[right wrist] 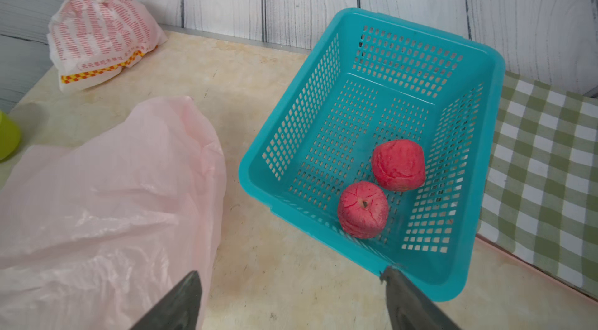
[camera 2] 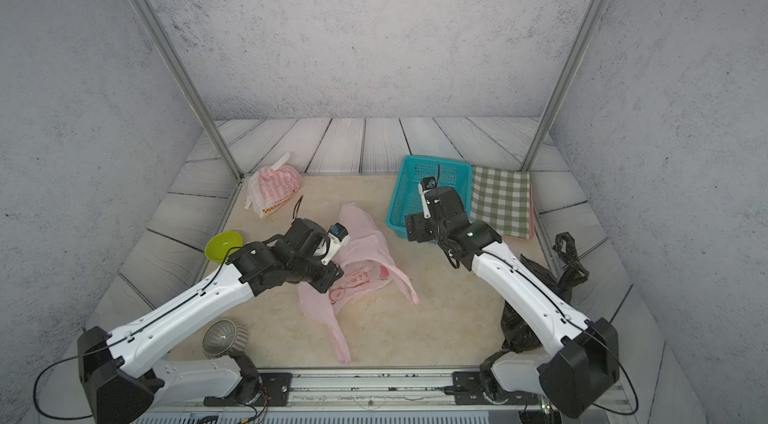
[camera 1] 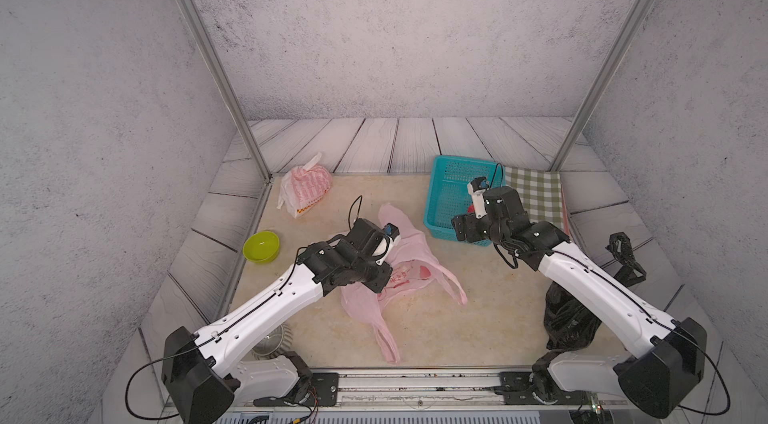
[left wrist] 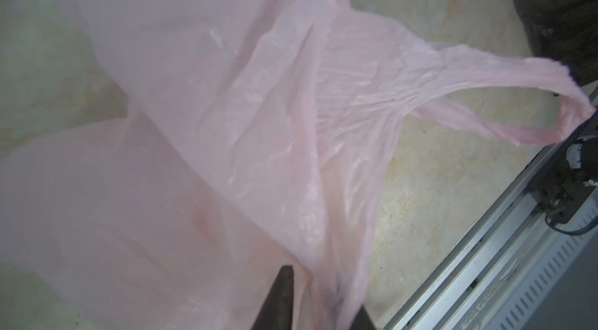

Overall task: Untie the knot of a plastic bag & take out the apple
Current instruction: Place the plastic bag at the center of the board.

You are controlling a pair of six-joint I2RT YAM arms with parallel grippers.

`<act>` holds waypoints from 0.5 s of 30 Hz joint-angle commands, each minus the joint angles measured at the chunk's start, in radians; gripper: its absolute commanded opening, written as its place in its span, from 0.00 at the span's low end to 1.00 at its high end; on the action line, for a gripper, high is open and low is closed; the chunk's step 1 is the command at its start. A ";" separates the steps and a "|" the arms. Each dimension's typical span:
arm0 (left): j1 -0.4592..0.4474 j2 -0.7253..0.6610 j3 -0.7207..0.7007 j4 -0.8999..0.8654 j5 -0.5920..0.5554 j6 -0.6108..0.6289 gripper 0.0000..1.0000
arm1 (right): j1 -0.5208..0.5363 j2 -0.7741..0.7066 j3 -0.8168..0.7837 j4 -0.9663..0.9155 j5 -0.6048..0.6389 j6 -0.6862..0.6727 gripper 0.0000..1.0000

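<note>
The bench (camera 1: 478,318) is bare between the bag and the basket, and I judge that the best room for moving. Its front edge ends at a metal rail (left wrist: 485,263), which is close to the left fingers (left wrist: 323,289).

The bag (camera 1: 415,247), pink and unknotted, is slack and open-mouthed, its film raised up to those fingers. It looks very light, limp and slippery, so it would probably slide or bunch rather than lift as one piece. I would take it by a bunched handle loop (left wrist: 485,76), which trails away from the fingertips toward the rail.

The basket (right wrist: 304,111) sits just ahead of the right fingers (right wrist: 290,271), its near rim almost under one fingertip. Its stiff walls leave only a descent from above. A second, knotted bag (right wrist: 100,37) stands well beyond them at the far corner.

Two apples (right wrist: 363,209) lie side by side inside the basket, close to its near wall. They look firm, round and apt to roll, so a grip across the widest part should suit.

The left fingers stand slightly apart with film between them, pinching nothing that I can see. The right fingers are spread wide and empty.
</note>
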 commanded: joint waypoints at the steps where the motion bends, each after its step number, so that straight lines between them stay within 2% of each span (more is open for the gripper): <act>1: 0.000 -0.047 0.013 0.031 0.095 -0.092 0.33 | 0.006 -0.059 -0.040 0.012 -0.080 -0.013 0.88; 2: 0.000 -0.065 0.026 0.039 0.117 -0.101 0.37 | 0.006 -0.073 -0.046 0.015 -0.094 -0.013 0.88; 3: 0.002 -0.087 0.044 0.046 0.150 -0.108 0.47 | 0.006 -0.085 -0.053 0.023 -0.115 -0.013 0.87; 4: 0.003 -0.101 0.073 0.054 0.181 -0.110 0.51 | 0.006 -0.092 -0.056 0.034 -0.135 -0.012 0.87; 8: 0.048 -0.115 0.196 0.088 0.380 -0.126 0.53 | 0.009 -0.060 -0.013 0.063 -0.277 0.000 0.86; 10: 0.090 -0.109 0.221 0.128 0.437 -0.153 0.55 | 0.011 -0.018 0.023 0.075 -0.342 0.020 0.85; 12: 0.152 -0.078 0.219 0.174 0.451 -0.201 0.53 | 0.014 0.029 0.046 0.116 -0.389 0.049 0.83; 15: 0.251 0.017 0.180 0.243 0.471 -0.279 0.39 | 0.017 0.105 0.057 0.205 -0.450 0.106 0.76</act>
